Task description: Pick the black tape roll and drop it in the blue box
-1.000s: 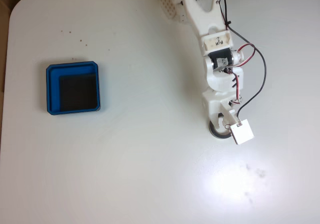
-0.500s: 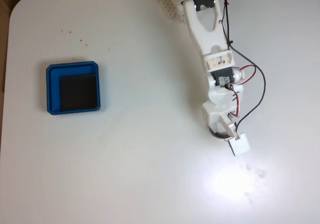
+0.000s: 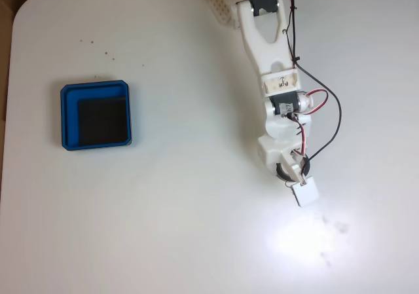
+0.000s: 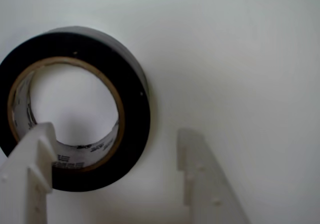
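The arm (image 3: 275,71) reaches from the far edge of the white table (image 3: 163,228) toward the near right in the fixed view. Its gripper (image 3: 288,173) is lowered over the tape roll (image 3: 283,172), of which a dark arc is visible beneath the white gripper body.

In the wrist view, the tape roll (image 4: 75,109) lies flat on the table (image 4: 240,59), at the left of the picture. The gripper (image 4: 117,144) has its fingers apart. The left finger (image 4: 30,169) has its tip over the open centre of the roll, at the inner rim. The right finger (image 4: 200,174) stands outside the roll, just beside its outer band, with a gap between them. The near-right wall of the roll therefore sits between the two fingers, unclamped.

The box (image 3: 95,114) rests on the left side of the table in the fixed view, well apart from the roll and the gripper. Its black floor is bare.
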You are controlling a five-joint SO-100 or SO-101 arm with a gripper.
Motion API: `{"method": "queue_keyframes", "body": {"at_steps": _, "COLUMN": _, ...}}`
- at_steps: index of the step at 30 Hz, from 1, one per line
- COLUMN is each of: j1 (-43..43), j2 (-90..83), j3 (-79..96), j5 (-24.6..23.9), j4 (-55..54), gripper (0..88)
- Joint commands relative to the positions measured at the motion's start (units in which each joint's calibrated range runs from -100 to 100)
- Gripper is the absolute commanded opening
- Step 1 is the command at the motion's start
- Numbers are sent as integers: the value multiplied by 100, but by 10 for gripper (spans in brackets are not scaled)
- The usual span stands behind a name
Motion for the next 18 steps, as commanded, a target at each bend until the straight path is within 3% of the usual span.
{"method": "queue_keyframes", "body": {"at_steps": 1, "j1": 41, "j2": -63, "j3": -433, "j5": 430, "j4": 33, "gripper": 220}}
{"method": "queue_keyframes", "body": {"at_steps": 18, "j1": 51, "j2": -38, "j3": -433, "j5": 509, "j4": 33, "gripper": 217}}
